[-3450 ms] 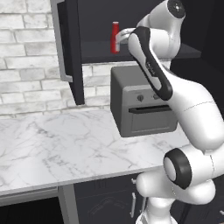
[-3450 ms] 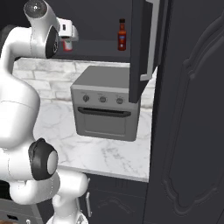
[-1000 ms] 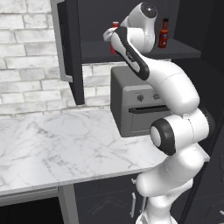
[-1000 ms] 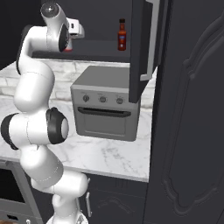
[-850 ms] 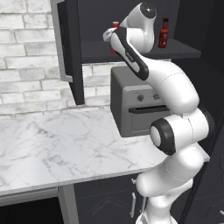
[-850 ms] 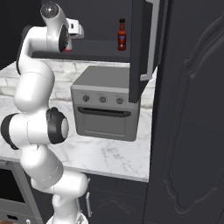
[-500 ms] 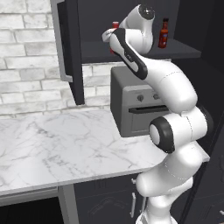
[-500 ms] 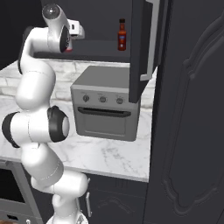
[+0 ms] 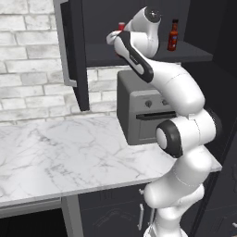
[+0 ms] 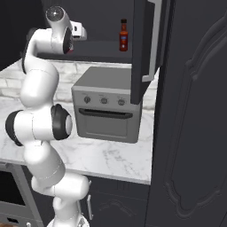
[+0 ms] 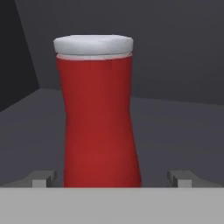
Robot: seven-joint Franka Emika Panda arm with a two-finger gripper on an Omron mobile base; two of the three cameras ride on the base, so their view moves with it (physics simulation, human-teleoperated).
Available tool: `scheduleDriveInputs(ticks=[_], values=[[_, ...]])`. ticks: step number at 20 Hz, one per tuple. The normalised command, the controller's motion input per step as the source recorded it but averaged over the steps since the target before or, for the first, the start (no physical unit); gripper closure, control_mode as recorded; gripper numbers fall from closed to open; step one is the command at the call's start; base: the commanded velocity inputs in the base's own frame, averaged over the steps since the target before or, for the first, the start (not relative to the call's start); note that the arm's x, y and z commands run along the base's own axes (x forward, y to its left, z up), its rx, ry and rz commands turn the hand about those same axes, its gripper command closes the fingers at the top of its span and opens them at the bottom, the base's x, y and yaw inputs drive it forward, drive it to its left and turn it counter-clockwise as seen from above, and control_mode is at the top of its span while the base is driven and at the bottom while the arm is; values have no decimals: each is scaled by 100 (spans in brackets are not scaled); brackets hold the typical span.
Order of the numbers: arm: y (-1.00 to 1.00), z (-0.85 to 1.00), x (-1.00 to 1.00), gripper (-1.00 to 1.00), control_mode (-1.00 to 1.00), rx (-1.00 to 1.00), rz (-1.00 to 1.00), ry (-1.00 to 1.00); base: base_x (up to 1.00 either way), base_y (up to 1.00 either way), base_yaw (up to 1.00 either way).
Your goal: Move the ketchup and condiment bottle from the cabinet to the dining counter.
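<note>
Cabinet (image 9: pixel 139 53) shelf — ketchup (image 11: pixel 98 113) upright; gripper (image 11: pixel 111 177) spread wide, straddling its middle | condiment bottle (image 10: pixel 123 35) apart

A grey toaster oven (image 9: pixel 143 113) with three knobs and a dark handle stands on the white marble surface (image 9: pixel 65 155), at its right end. Behind the oven and to its left runs a whitewashed brick wall (image 9: pixel 28 69). Right of the oven rises a tall dark pantry cupboard (image 10: pixel 195 133).
</note>
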Motion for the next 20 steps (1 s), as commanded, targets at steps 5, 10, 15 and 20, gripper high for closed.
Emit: scheduleDriveInputs(ticks=[5,10,15,20], values=[[4,0,10,-100,-100,4,0,0,0,0,0],[5,0,4,100,-100,5,0,0,0,0,0],[-1,1,-13,100,-100,5,0,0,0,0,0],[-6,0,-51,100,-100,6,0,-3,0,0,0]])
